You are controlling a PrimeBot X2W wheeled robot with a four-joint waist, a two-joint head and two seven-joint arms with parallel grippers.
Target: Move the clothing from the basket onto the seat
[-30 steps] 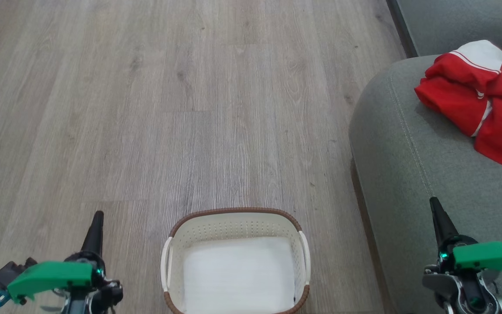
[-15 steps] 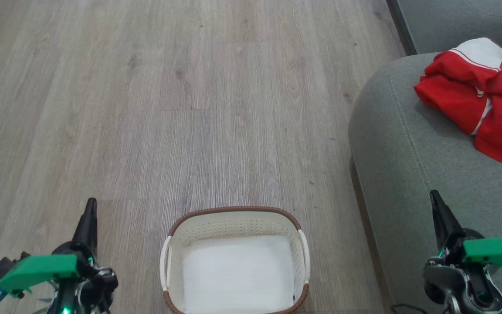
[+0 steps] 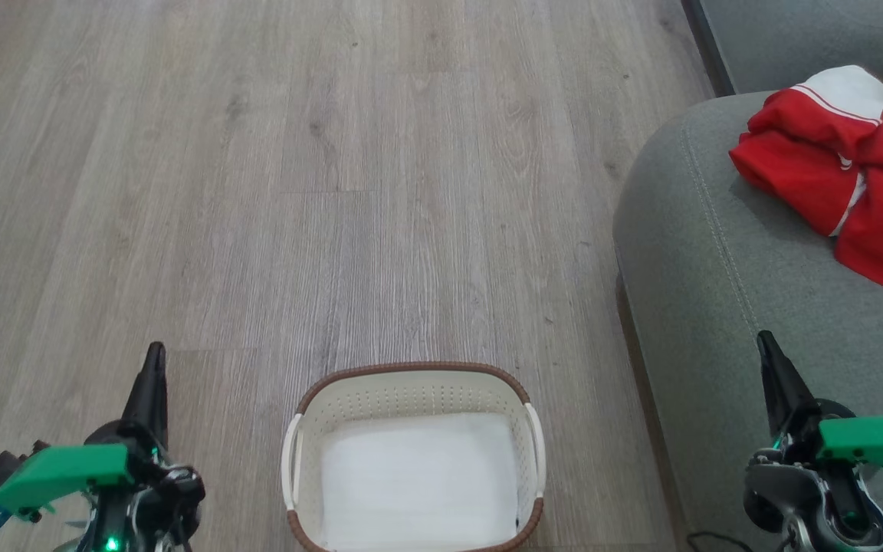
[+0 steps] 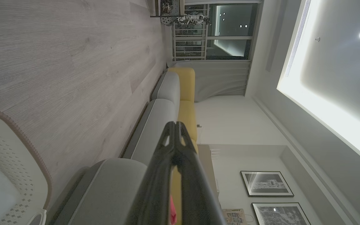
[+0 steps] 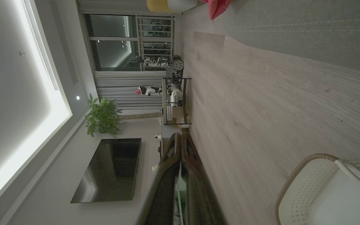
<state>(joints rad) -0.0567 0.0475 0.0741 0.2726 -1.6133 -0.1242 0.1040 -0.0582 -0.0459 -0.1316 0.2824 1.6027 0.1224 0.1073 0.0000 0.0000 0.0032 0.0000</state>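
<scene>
The red clothing with white stripes and panels lies crumpled on the grey-green seat at the right; a red corner of the clothing shows at the top of the right wrist view. The cream basket with a brown rim stands on the floor at the bottom centre, holding just its white liner. My left gripper is shut and empty, left of the basket. My right gripper is shut and empty, over the seat's front edge. Both fingertip pairs meet in the left gripper and right gripper wrist views.
Pale wood-plank floor stretches ahead of the basket. More sofa sections, grey and yellow, run along the wall. A shelf unit, a potted plant and a dark screen stand across the room.
Both grippers have drifted slightly: the left tip moved a little left and up in the view, the right barely up. Both stayed shut. Clothing and basket have not moved.
</scene>
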